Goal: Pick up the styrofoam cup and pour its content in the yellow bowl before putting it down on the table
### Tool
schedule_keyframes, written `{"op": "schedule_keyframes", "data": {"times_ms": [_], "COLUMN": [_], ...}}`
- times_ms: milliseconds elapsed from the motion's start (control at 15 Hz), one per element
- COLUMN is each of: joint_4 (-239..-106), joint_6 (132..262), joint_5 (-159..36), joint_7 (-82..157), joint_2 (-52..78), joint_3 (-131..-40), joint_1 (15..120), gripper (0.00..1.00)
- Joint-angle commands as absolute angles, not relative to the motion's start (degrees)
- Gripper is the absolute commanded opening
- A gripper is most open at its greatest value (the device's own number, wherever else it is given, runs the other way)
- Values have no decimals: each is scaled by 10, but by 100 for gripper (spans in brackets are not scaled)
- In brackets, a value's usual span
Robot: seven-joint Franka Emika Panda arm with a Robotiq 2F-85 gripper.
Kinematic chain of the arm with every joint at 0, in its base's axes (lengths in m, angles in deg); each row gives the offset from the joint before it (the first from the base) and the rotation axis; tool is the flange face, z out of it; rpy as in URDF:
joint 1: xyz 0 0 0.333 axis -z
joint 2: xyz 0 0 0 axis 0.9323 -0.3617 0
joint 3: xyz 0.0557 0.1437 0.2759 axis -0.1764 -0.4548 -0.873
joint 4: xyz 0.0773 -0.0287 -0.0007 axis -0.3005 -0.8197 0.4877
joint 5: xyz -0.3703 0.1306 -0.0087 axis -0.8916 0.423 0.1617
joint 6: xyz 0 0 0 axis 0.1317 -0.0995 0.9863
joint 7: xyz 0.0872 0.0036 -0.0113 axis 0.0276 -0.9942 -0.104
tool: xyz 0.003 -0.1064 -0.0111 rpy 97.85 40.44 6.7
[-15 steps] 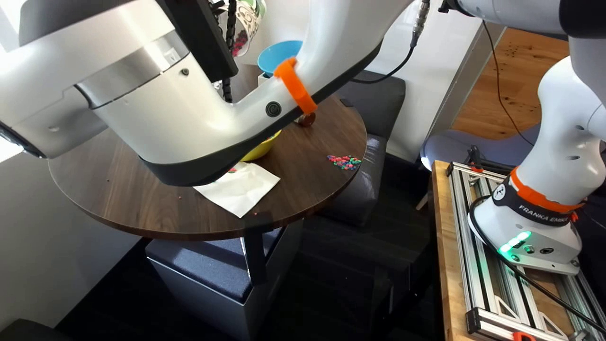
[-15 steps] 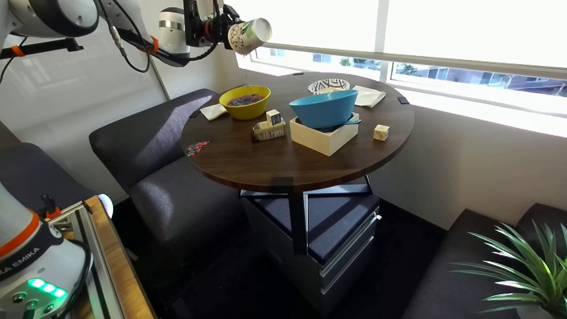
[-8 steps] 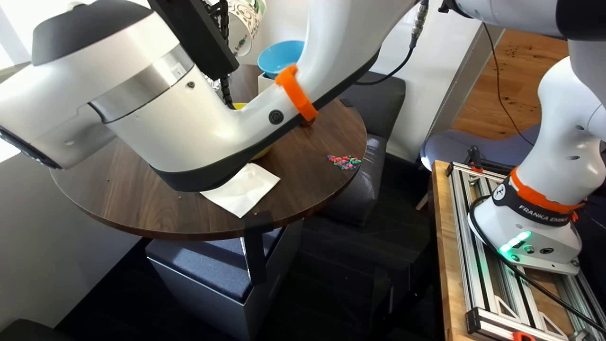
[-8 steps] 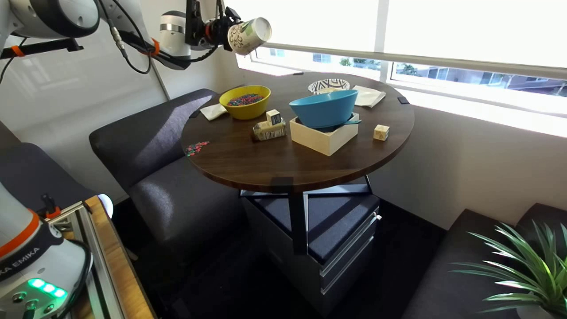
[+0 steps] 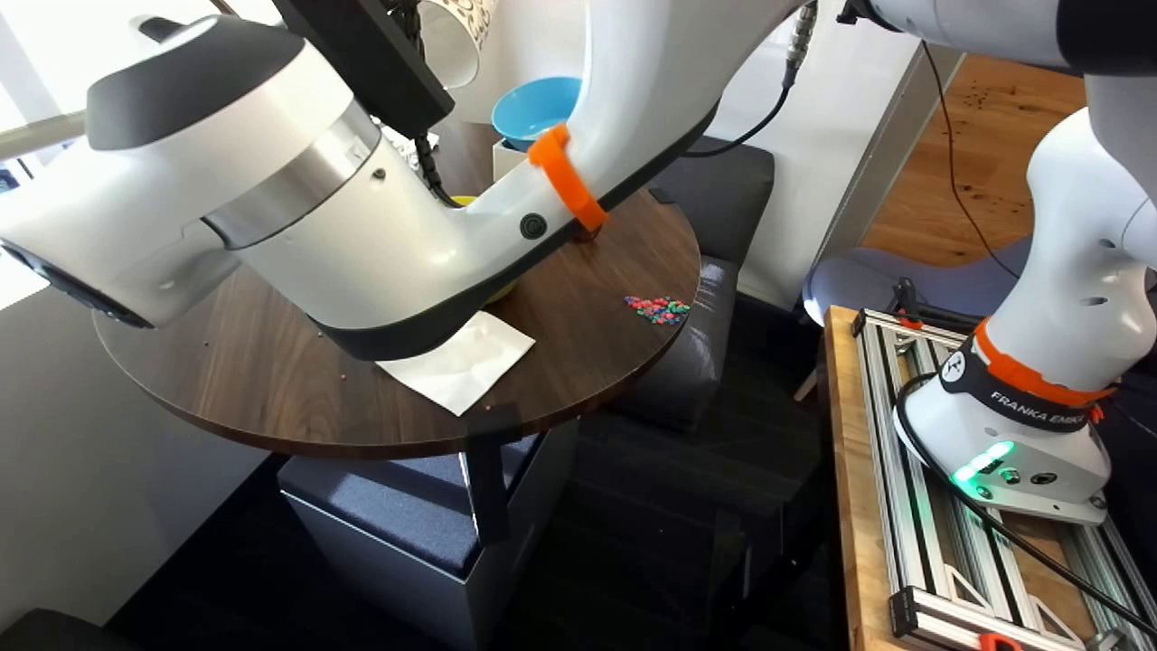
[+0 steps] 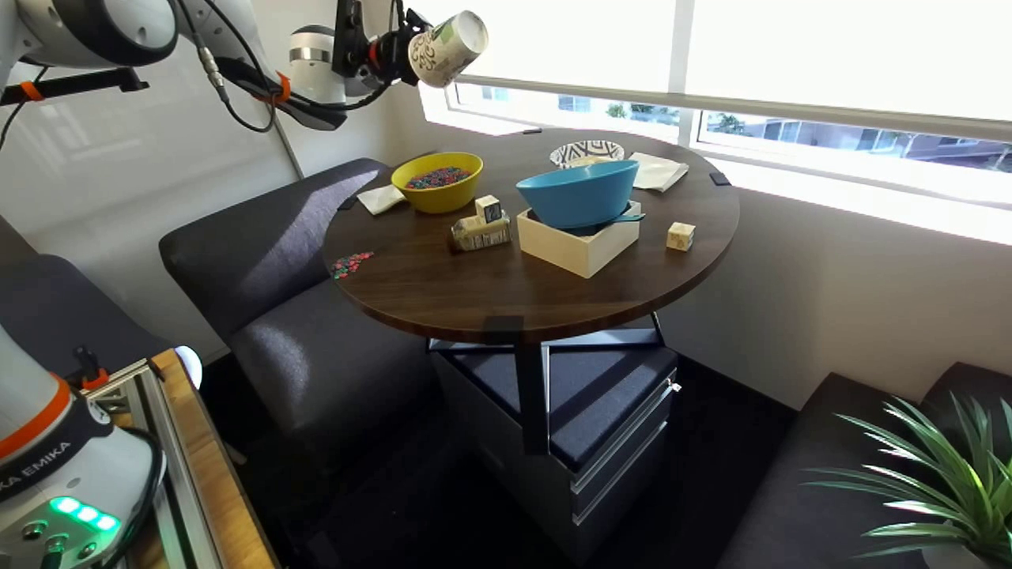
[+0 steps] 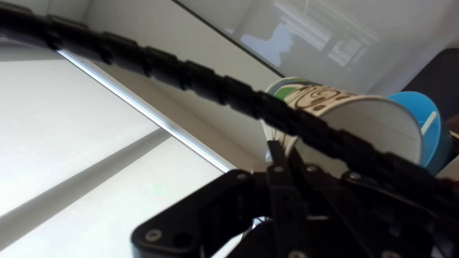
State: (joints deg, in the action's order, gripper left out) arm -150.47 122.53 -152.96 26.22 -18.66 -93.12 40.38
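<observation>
The styrofoam cup, white with a green and brown print, is held high over the table. It is tipped, base up to the right and mouth down in that exterior view. My gripper is shut on the wall at its rim; this shows in the wrist view. The white inside of the cup shows no pieces there, nor in an exterior view. The yellow bowl stands on the table below the cup with multicoloured pieces in it. The arm hides most of it in an exterior view.
A blue bowl rests tilted on a wooden box. A package with a block lies beside the yellow bowl. A cube, a white patterned dish, napkins and loose pieces are on the table.
The cup and gripper have risen a little. Coloured pieces showed inside the cup one second ago, fewer half a second ago, and none show now. The arm's wrist has shifted slightly.
</observation>
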Motion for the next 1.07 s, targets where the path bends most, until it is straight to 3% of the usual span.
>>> {"op": "schedule_keyframes", "data": {"times_ms": [0,1000], "joint_4": [-1492,-1457], "joint_6": [1234,1217], "joint_5": [-1487,-1121], "joint_7": [284,334], "joint_2": [-169,16], "joint_3": [-967,-981], "joint_1": [427,542], "gripper": [1,1]}}
